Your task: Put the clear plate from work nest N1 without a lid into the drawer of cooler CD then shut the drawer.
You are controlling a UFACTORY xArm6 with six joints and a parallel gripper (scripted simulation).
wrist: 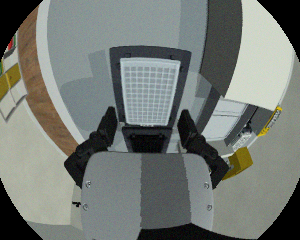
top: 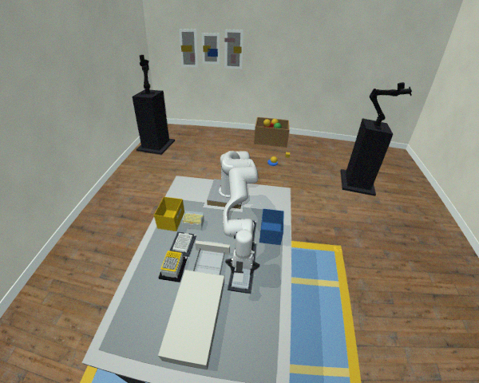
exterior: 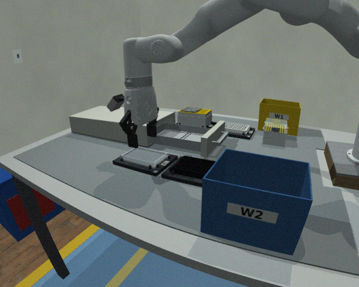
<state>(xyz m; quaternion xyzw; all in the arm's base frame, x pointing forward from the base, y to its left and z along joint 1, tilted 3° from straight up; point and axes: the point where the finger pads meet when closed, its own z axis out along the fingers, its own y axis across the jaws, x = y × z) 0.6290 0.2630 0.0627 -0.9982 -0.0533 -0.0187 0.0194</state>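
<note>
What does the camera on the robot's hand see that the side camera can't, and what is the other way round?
Only the wrist view looks straight down on the clear plate, with both open fingers either side of it. Only the exterior view shows the blue bin and the bar handle on the open drawer. Both show the plate, its black nest and the open gripper.

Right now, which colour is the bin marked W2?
Blue: the bin marked W2 shows best in the exterior view.

In the top view the arm covers part of the clear plate; the blue bin's inside is hidden.
</note>
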